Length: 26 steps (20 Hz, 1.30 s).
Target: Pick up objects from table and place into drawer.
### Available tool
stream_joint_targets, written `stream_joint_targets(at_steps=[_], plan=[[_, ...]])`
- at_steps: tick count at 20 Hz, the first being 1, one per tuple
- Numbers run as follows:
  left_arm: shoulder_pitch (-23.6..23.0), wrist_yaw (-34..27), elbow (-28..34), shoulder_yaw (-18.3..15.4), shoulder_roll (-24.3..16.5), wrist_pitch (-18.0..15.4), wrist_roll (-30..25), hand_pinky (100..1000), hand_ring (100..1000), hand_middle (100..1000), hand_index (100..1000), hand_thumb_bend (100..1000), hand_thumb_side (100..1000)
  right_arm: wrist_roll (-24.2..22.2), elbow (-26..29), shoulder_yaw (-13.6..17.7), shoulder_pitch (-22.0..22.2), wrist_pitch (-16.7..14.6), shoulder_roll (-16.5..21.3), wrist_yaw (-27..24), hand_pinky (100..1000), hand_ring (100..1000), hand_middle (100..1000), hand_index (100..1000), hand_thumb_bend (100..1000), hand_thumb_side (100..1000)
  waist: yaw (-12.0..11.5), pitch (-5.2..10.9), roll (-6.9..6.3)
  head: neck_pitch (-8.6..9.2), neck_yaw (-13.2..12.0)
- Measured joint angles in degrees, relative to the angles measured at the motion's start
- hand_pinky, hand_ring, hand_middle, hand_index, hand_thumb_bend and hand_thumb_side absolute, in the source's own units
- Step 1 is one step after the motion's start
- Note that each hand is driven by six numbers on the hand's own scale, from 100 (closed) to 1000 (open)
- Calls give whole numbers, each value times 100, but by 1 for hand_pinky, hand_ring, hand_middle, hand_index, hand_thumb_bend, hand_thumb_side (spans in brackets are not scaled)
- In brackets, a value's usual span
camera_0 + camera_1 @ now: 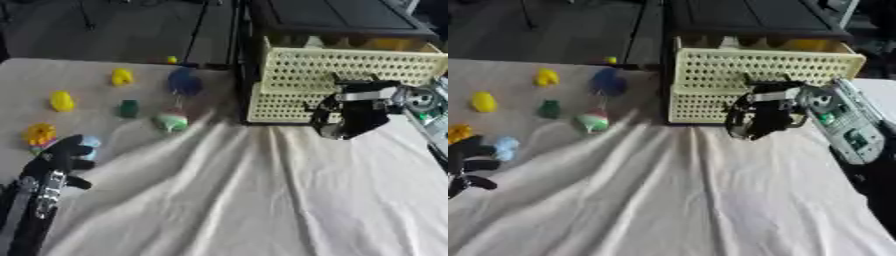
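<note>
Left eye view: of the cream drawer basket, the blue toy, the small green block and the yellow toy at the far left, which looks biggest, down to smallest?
1. Cream drawer basket, by far.
2. Blue toy.
3. Yellow toy.
4. Green block.

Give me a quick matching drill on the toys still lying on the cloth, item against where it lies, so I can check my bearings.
Things:
1. dark green toy
2. blue toy
3. light blue toy
4. small yellow piece

Places:
A. at the table's far edge
B. right beside the left hand
C. nearest the cream perforated drawer
D. in the middle of the group, left of the green, white and red toy

Pairs: 1-D, 2-C, 3-B, 4-A
</note>
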<state>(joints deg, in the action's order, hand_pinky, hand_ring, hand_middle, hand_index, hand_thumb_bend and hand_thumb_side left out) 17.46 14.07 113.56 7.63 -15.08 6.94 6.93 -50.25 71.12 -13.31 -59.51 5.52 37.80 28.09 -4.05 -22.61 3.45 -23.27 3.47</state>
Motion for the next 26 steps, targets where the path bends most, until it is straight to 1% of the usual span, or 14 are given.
stream_joint_targets(at_steps=[7,12,19,23,26], plan=[[23,-1,0,31,3,0,-23,568,706,723,888,100,1000,86,-222,35,-108,-45,-122,59,100,156,620,787,100,507,-42,-26,-4,30,18],[23,-1,0,31,4,0,-31,568,706,723,888,100,1000,118,-375,80,-145,-68,-139,117,100,155,614,782,100,502,-59,-40,-5,54,19],[23,-1,0,33,46,-6,-52,568,707,724,889,100,1000,83,-349,48,-180,-106,-183,89,100,156,615,782,100,505,-63,-60,-8,73,21],[23,-1,0,33,46,-7,-55,568,708,724,889,100,1000,192,-432,135,-195,-55,-184,156,100,154,613,779,100,504,-70,-71,1,74,22],[23,-1,0,35,46,-3,-64,568,708,724,889,100,1000,219,-472,163,-203,-77,-208,151,100,154,612,779,100,509,-71,-73,1,75,22]])
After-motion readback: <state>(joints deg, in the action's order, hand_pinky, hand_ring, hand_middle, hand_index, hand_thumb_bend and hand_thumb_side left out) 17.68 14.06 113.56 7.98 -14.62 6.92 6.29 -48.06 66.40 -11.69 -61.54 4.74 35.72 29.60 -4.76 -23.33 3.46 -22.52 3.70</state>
